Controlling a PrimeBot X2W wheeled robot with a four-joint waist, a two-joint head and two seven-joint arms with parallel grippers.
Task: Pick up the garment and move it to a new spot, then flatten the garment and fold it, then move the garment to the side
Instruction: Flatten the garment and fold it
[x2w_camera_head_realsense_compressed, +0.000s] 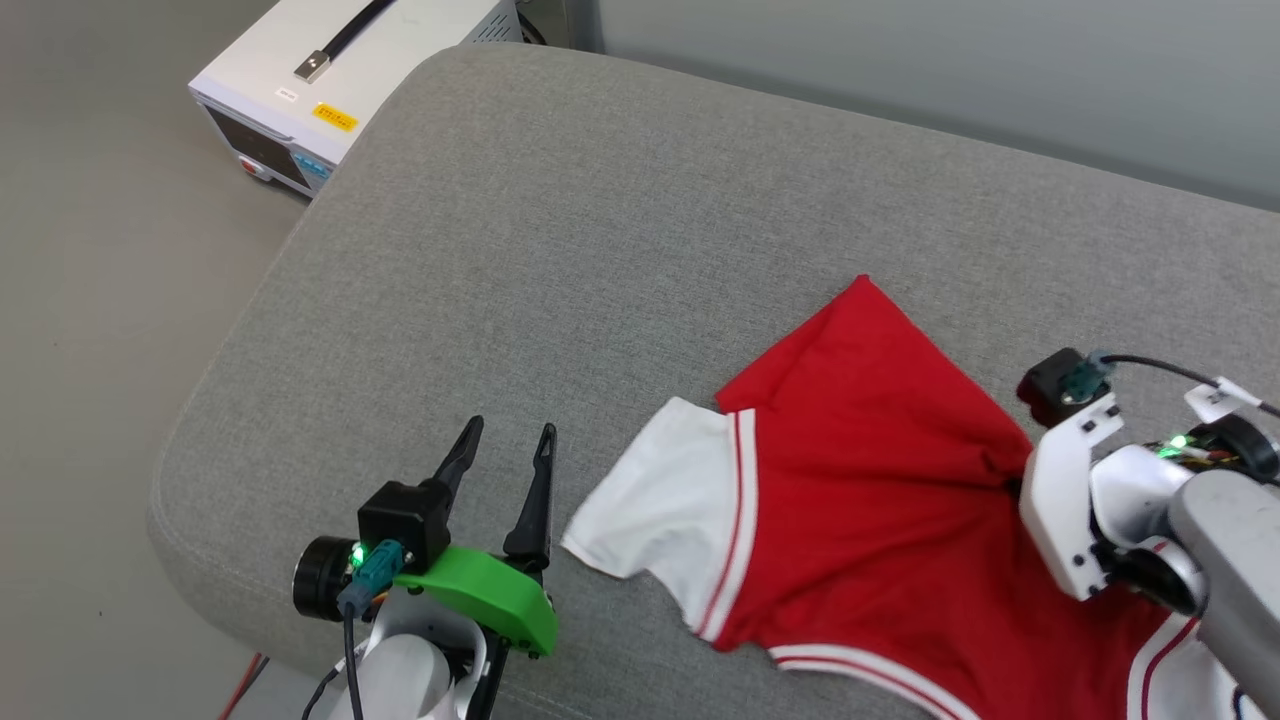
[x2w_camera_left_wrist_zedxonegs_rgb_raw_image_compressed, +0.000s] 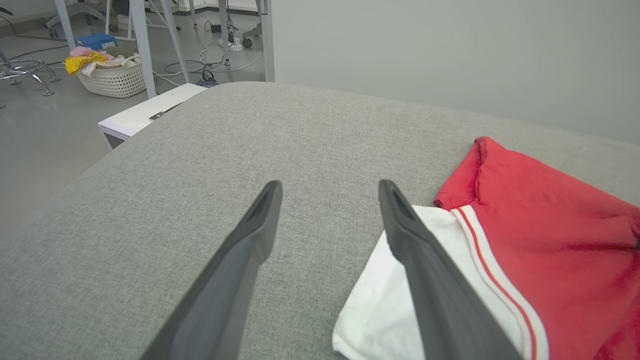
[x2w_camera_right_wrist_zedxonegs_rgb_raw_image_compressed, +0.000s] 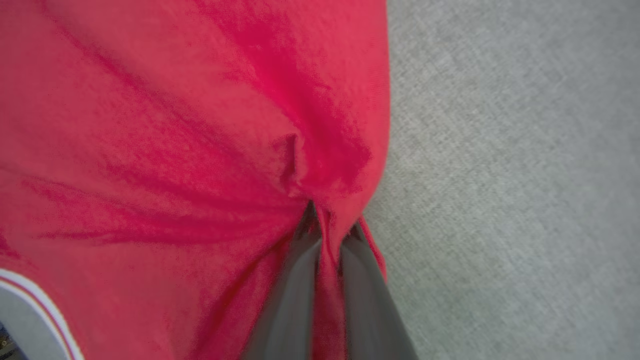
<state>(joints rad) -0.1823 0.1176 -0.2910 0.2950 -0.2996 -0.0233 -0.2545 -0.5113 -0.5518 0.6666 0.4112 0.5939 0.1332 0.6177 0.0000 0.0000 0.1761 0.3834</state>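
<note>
Your right fingers (x2w_camera_right_wrist_zedxonegs_rgb_raw_image_compressed: 295, 292) are clenched on a fold of the garment (x2w_camera_head_realsense_compressed: 860, 480), your left fingers (x2w_camera_left_wrist_zedxonegs_rgb_raw_image_compressed: 252, 240) released beside its white sleeve (x2w_camera_head_realsense_compressed: 660, 490).

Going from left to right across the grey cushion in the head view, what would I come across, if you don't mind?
left gripper, open → white sleeve → red garment body → right gripper, shut on the red cloth.
</note>
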